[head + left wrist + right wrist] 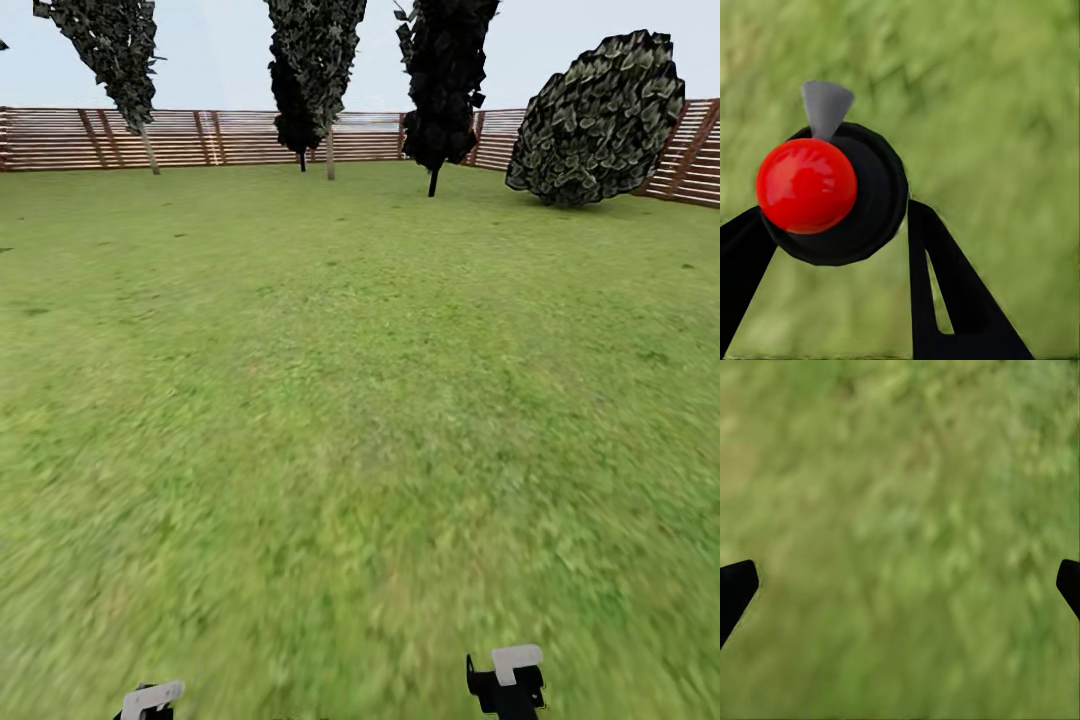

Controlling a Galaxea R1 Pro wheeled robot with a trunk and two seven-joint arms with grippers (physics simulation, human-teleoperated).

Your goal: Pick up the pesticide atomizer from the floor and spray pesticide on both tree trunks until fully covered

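I had the pesticide atomizer (832, 193) in the left gripper (840, 247). Through the left wrist camera I looked down on its round black body, with a glossy red cap and a small grey nozzle tip beside it, and one black finger (742, 262) pressed against each side of it, so the left claw was closed on the bottle, hanging over blurred grass (1005, 112). The right gripper (900, 585) was spread wide and empty: its two dark fingertips (735, 589) sat at opposite edges of the right wrist picture, with lawn between them.

From the head camera I saw open lawn (350, 400) running to the reddish slatted fence (200, 138). Along the fence stood narrow dark trees (445, 80) and a big round leafy bush (600, 120); two slimmer trees showed pale thin stems (330, 155). I could not make out any thick grey-tan trunk among them. Both wrists poked up at the bottom edge of that view.

So I judged the pick-up done and the carrying step under way, with no spraying begun. The next move called for turning or driving the base until a proper trunk came into sight, closing in on it, then raising the left arm so the nozzle faced the bark.
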